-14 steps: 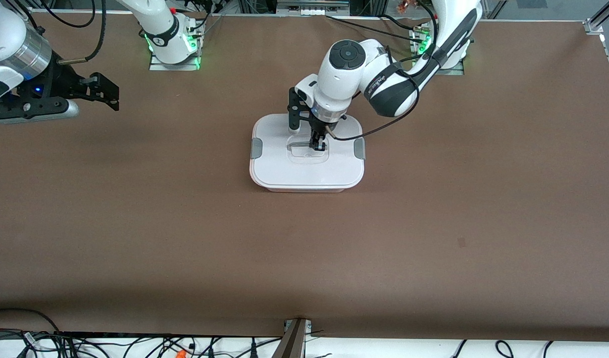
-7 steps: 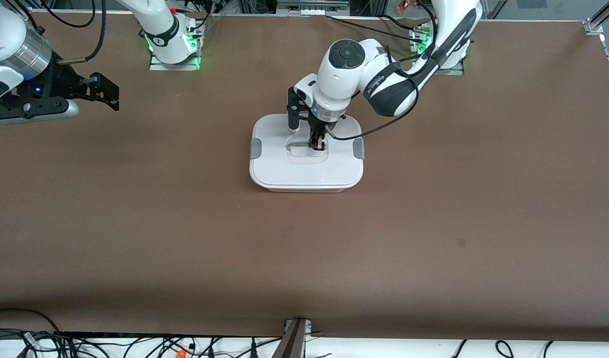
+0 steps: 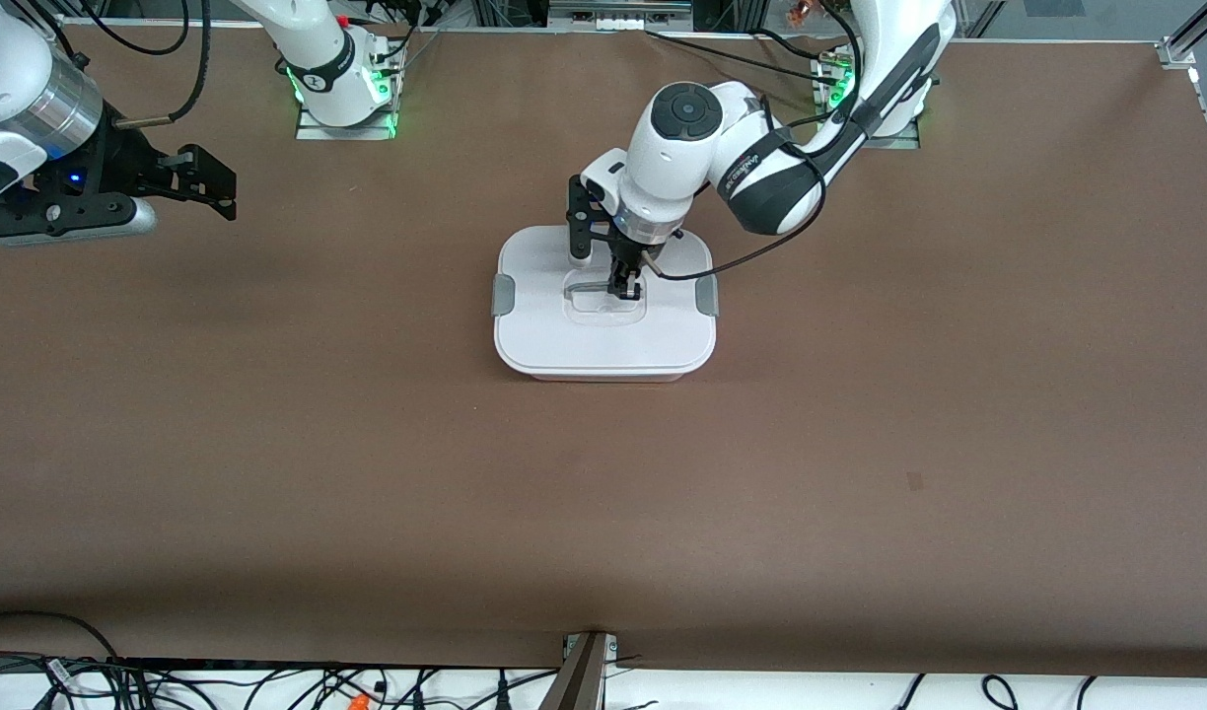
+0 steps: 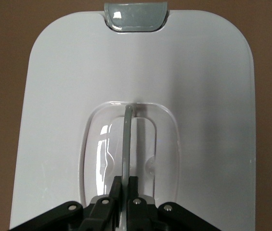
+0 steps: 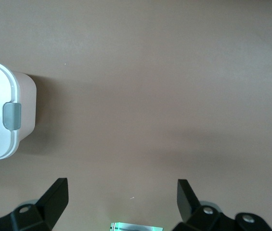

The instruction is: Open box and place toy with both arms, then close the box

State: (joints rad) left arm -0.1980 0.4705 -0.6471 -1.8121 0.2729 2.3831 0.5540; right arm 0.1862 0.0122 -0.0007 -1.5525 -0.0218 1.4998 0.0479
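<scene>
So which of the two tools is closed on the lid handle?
The left tool: its fingers pinch the handle on the lid. The right tool hangs open over bare table, waiting.

Left gripper [image 3: 625,289] pinches the lid [image 3: 603,314] handle [image 3: 592,286].

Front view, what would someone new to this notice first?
The white lid sits on the box mid-table, with the left pincer shut on the lid's handle in its clear recess. The right pincer hangs open over bare table toward the right arm's end, waiting. No toy shows anywhere.
</scene>
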